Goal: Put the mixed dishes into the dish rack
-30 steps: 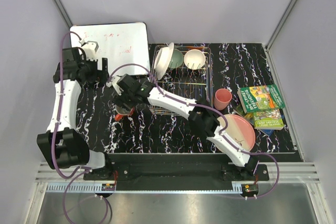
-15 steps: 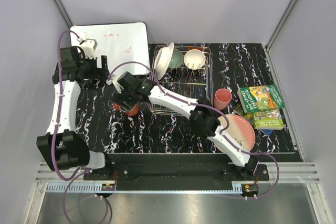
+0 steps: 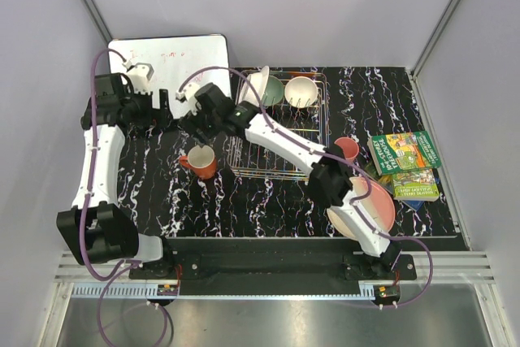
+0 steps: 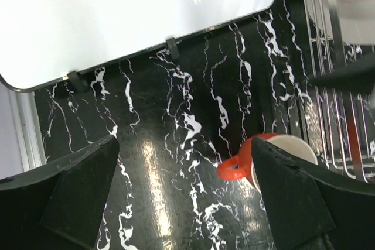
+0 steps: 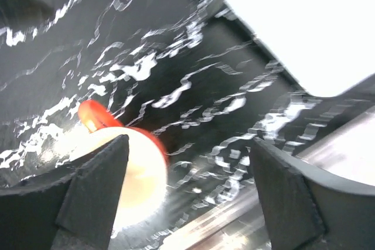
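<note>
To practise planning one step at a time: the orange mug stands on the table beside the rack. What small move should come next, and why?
Probably ease the left claw down toward the orange mug. It stands upright outside the dish rack, its handle on that open claw's side; the right claw, also open, holds nothing.
</note>
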